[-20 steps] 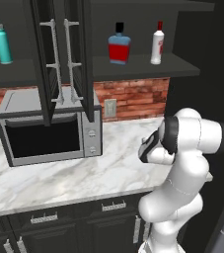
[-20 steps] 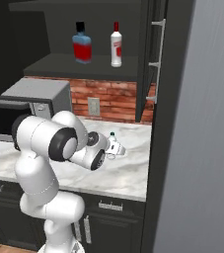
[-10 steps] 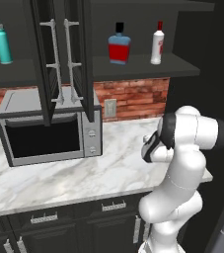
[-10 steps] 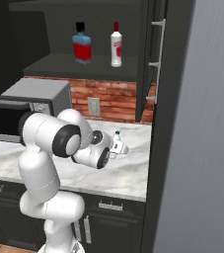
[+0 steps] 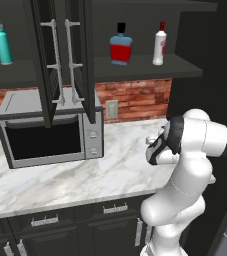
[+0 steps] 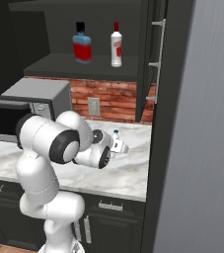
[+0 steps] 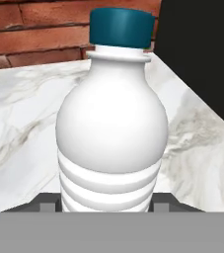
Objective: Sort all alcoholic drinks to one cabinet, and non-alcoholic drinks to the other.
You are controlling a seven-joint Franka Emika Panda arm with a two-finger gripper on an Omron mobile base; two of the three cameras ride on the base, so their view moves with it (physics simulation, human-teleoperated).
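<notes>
Gripper (image 7: 108, 207) clamped on the ribbed bottle (image 7: 111, 123); it still stands upright on the counter

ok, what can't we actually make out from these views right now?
- Finger contact on the ribbed bottle: hand view, grey band cuts off the tool tips.
- Same bottle in right base view: just the cap and white top show, the arm covers the rest.
- Labels on the blue bottle and white bottle: too small to read.
</notes>
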